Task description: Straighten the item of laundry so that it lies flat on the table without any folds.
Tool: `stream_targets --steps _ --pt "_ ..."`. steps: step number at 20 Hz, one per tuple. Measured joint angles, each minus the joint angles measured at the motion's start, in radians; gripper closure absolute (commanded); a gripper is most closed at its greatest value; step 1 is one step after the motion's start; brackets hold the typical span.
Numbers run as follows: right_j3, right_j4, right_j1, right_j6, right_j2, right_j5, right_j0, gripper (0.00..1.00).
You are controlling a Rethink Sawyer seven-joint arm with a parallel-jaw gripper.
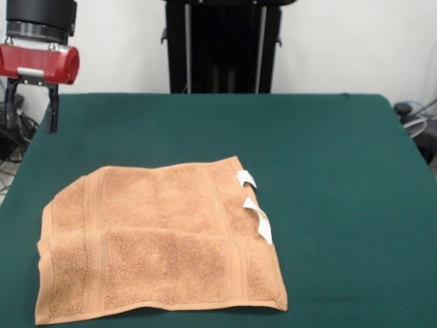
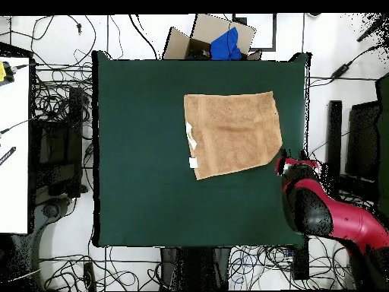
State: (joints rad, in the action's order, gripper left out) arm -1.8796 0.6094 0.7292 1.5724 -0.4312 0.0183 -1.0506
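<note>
The gripper hangs at the far left of the front view, above the table's back corner, empty and clear of the cloth; two dark fingers point down with a gap between them, so it reads as open. Forward and to the right of it in that view, well apart, lies the hand towel on the green table, toward the edge away from the robot. The overhead view places the towel just beyond the gripper, its nearest corner close to the fingers but not touching. The towel is nearly spread: a crease or shallow fold runs across it, and the corner nearest the gripper looks cut off at a slant, probably tucked under. Two small white tags stand up on the edge farthest from the gripper. Judged from the terry surface, the cloth is light, soft and limp, not fragile; it will drape and drag on the felt-like top rather than slide freely, so a pull may bunch it. The best hold appears to be a pinch at the slanted corner or along the woven border band, drawn outward and low to lay that part flat.
</note>
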Motion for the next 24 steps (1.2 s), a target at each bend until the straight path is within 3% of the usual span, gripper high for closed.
stream_targets --steps 14,24 --pt "0.006 -0.006 -0.010 0.000 0.004 0.000 0.038 0.00" --pt "0.037 -0.006 -0.077 0.000 0.010 0.000 0.104 0.00"
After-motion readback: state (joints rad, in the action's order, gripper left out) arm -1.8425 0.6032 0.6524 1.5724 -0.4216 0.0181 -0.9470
